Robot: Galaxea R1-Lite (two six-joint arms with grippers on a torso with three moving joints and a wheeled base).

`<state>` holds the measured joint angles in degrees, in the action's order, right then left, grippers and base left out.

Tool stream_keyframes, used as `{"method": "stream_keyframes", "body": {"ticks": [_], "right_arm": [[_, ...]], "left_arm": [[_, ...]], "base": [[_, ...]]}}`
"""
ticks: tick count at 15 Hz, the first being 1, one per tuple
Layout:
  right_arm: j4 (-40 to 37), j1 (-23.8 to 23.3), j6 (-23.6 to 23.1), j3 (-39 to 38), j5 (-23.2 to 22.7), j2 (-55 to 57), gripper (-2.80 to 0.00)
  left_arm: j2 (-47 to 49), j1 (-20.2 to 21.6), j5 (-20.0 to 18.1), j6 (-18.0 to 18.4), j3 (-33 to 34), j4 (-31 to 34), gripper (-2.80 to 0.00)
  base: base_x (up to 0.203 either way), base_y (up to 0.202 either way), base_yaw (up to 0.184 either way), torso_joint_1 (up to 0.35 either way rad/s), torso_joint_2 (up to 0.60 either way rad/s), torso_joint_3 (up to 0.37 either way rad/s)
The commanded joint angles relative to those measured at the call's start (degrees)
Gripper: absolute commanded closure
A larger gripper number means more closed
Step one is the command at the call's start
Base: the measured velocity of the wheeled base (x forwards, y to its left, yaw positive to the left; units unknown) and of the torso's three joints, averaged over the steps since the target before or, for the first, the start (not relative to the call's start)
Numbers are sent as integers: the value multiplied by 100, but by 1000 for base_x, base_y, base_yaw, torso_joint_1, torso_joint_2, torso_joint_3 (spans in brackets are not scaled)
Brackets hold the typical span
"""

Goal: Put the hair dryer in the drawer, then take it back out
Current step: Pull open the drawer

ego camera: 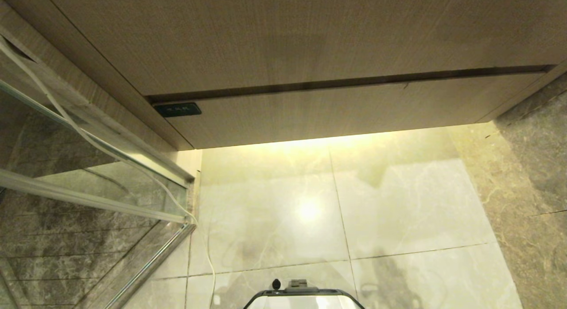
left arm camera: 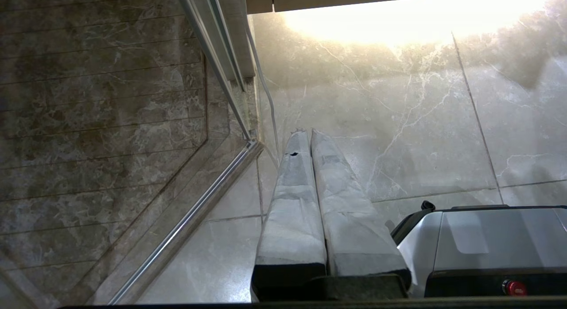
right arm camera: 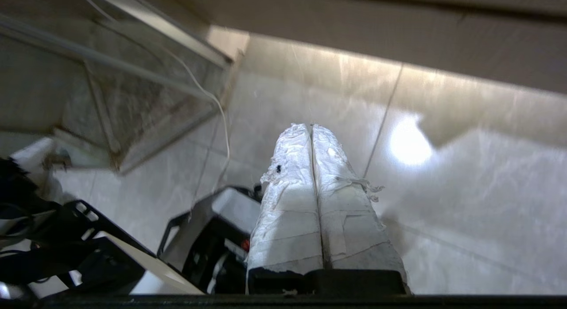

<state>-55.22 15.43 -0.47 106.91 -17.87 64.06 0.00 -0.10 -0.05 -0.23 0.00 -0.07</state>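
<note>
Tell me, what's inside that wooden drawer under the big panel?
Nothing inside shows: the drawer is shut, its plain front covering the contents. Below it lies lit, glossy floor tile. No hair dryer is visible anywhere.

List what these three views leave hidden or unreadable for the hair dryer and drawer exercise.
- Hair dryer: in no view.
- Drawer contents: head view, hidden by its shut front.
- Dark plate on the vanity: head view, markings too small to read.
- Both arms: outside the head view; only the wrist views show the left hand and right hand, both shut and empty.
</note>
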Motion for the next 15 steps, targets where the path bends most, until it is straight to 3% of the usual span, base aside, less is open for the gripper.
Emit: {"method": "stream_keyframes", "body": {"ticks": [1, 2, 3, 5, 7, 10, 11, 12, 13, 15], "right_arm": [[-45, 149, -34, -352, 33, 687, 0], [42, 173, -96, -691, 36, 716, 0], [135, 188, -179, -883, 27, 774, -280], [181, 195, -349, -1049, 32, 1165, -280], [217, 239, -916, -1101, 87, 1637, -280], [220, 271, -2373, -1179, 210, 1996, -280], [280, 271, -2997, -1346, 478, 2064, -280], [470, 256, -3912, -1637, 930, 2132, -280], [674, 239, -4368, -1860, 1325, 2198, -280], [1018, 194, -4560, -2032, 1433, 2235, -280]], "left_arm": [[0, -1, -4, -4, 6, -1, 0], [0, 1, 2, -4, 0, -1, 0], [0, 1, -4, -4, 0, -1, 0], [0, 1, -4, -4, 4, -1, 0], [0, 1, -4, -9, 0, -1, 0], [0, 1, 5, -4, 5, -1, 0], [0, 1, -4, -4, 0, -1, 0], [0, 1, -4, -4, 0, -1, 0], [0, 1, -4, -4, 0, -1, 0], [0, 1, -4, -4, 0, -1, 0]], "base": [[0, 0, 0, 0, 0, 0], [0, 0, 0, 0, 0, 0], [0, 0, 0, 0, 0, 0], [0, 0, 0, 0, 0, 0], [0, 0, 0, 0, 0, 0], [0, 0, 0, 0, 0, 0], [0, 0, 0, 0, 0, 0], [0, 0, 0, 0, 0, 0], [0, 0, 0, 0, 0, 0], [0, 0, 0, 0, 0, 0]]}}
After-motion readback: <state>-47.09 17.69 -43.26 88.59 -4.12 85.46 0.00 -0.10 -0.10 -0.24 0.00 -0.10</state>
